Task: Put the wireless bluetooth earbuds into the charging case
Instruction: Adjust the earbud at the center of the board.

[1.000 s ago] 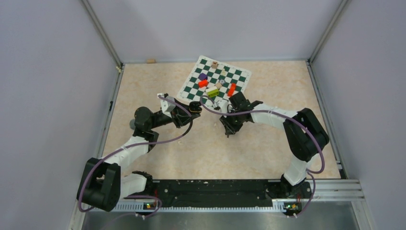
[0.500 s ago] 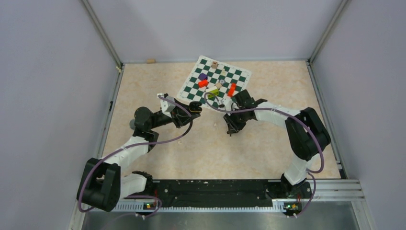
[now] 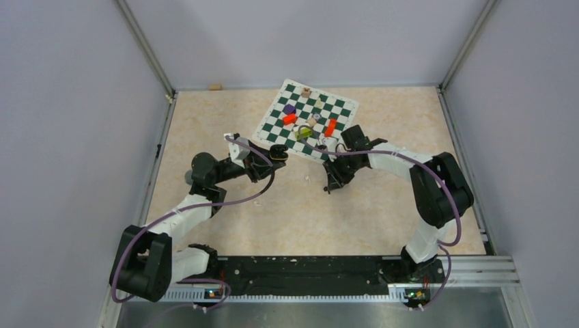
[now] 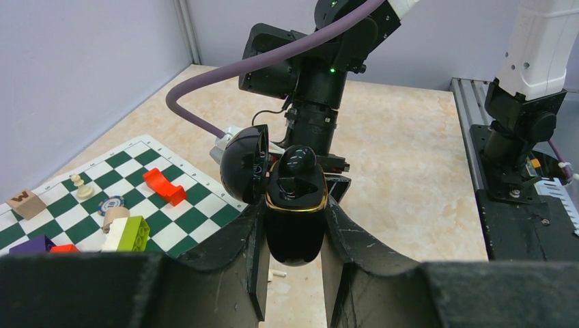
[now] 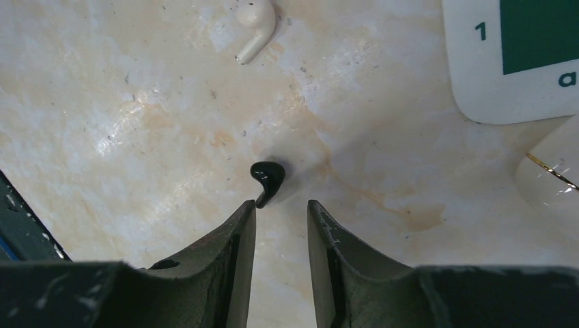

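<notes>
Above the beige marbled tabletop [image 5: 136, 123], the left fingers [image 4: 249, 260] are clamped on a glossy black oval charging case [image 4: 293, 232], its lid open and one tiny black earbud [image 4: 299, 160] seated inside. The right fingers [image 5: 239, 246] stand slightly apart and empty, with a second black comma-shaped earbud [image 5: 267, 179] lying on the tabletop just beyond their tips.

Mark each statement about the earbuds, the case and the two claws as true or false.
1. The left claw holds the charging case. True.
2. The lid is shut. False: the lid stands open.
3. A black earbud lies on the table just ahead of the right claw. True.
4. The right claw grips that earbud. False: its fingers stand apart with nothing between them.
5. A white earbud lies on the bare table, off the chessboard. True.
</notes>
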Controlling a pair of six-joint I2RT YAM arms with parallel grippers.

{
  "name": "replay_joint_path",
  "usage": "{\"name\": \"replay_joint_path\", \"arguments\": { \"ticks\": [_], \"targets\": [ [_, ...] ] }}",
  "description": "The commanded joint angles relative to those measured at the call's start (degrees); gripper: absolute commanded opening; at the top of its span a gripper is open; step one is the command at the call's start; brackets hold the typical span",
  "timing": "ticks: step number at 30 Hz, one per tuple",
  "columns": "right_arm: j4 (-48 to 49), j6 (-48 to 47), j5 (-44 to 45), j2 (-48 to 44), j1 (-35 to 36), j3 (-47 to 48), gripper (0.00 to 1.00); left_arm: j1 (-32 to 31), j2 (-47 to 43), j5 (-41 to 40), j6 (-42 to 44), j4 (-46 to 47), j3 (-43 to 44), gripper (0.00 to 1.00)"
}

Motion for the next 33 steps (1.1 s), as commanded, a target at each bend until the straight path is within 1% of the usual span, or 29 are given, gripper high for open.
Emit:
{"name": "replay_joint_path", "arguments": {
  "ticks": [1,9,23,33],
  "targets": [
    [1.5,1.4,-3.7,-1.1,-0.3,0.4,0.34,-0.2,-1.7,0.3,-0.1,2.9,-0.2,0.00],
    [2.6,2.6,-0.3,1.0,-0.3,0.8,0.35,-0.2,-1.6,0.3,0.0,3.0,-0.3,0.00],
    [2.6,3.1,-1.0,2.0,-0.2,1.2,0.31,-0.2,-1.5,0.2,0.2,2.9,-0.3,0.00],
    [3.0,3.7,2.6,3.1,-0.1,1.6,0.28,-0.1,-1.5,0.3,0.2,2.9,-0.3,0.00]
  ]
}}
